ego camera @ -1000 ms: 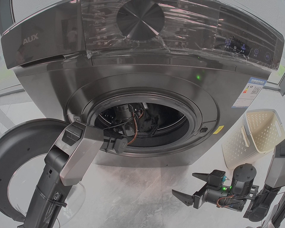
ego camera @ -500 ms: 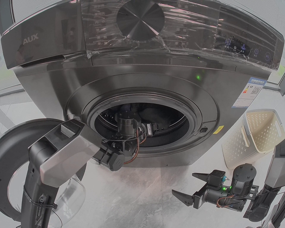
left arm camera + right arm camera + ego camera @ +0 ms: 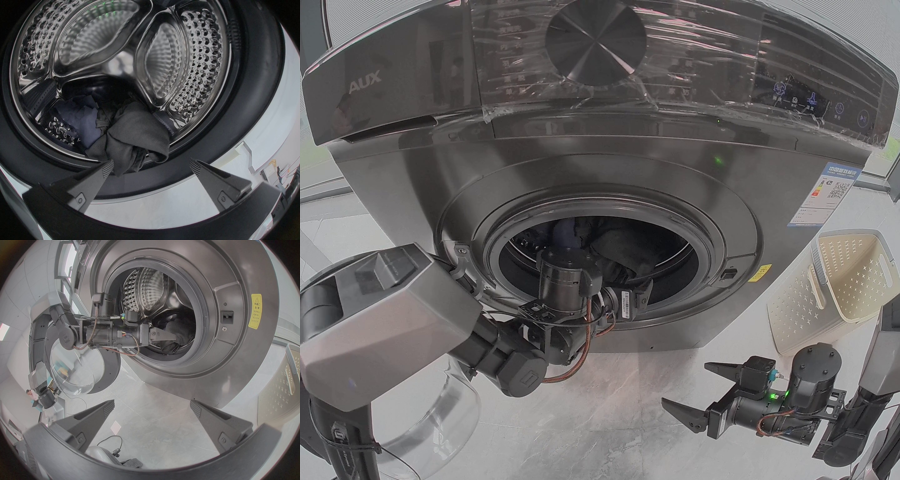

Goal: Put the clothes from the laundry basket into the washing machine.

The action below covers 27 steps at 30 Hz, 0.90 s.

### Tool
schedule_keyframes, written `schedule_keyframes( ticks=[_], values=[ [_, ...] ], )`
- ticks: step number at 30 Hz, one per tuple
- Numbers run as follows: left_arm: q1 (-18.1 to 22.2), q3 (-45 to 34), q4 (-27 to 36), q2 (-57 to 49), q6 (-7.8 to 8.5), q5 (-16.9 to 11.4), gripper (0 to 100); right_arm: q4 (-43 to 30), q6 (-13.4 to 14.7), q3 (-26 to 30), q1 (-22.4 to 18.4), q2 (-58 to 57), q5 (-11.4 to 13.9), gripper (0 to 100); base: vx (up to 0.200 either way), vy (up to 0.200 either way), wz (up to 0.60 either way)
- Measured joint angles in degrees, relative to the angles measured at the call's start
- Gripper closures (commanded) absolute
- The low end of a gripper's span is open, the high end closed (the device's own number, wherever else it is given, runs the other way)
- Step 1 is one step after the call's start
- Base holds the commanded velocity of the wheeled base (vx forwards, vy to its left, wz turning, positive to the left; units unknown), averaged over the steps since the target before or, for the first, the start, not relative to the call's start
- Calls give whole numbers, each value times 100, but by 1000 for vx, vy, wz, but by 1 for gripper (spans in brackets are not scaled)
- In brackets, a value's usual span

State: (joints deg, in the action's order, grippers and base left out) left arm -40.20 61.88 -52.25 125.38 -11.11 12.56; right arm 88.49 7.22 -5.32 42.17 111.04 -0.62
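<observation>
While the left gripper sits at the mouth of the washing machine with its fingers spread and nothing between them, the clothes lie inside the drum: a dark bundle at the front lip, one fold drooping toward the door seal, and a bluish piece just behind it. The laundry basket stands upright on the floor to the machine's right, and the part of its inside that shows holds nothing. The right gripper hangs low over the floor near the basket, fingers open and empty. Loading looks nearly done. Likely left: nudge the dark bundle deeper and check the basket.
</observation>
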Motion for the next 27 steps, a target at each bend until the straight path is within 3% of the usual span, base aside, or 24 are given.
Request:
schedule_keyframes(
  ticks=[10, 24, 25, 27],
  values=[
    [46, 39, -117, -241, -5, -90, 0, 0, 0, -5, -2, -13, 0, 0, 0, 0, 0],
    [432, 1207, -380, 976, 22, -255, 0, 0, 6, 9, 0, 9, 2, 0, 0, 0, 0],
    [444, 1279, -372, 1051, 24, -260, 100, -2, 6, 9, 0, 12, 0, 0, 0, 0, 0],
    [453, 1428, -361, 1175, 41, -268, 100, -2, 11, 9, 0, 21, 0, 0, 0, 0, 0]
  ],
)
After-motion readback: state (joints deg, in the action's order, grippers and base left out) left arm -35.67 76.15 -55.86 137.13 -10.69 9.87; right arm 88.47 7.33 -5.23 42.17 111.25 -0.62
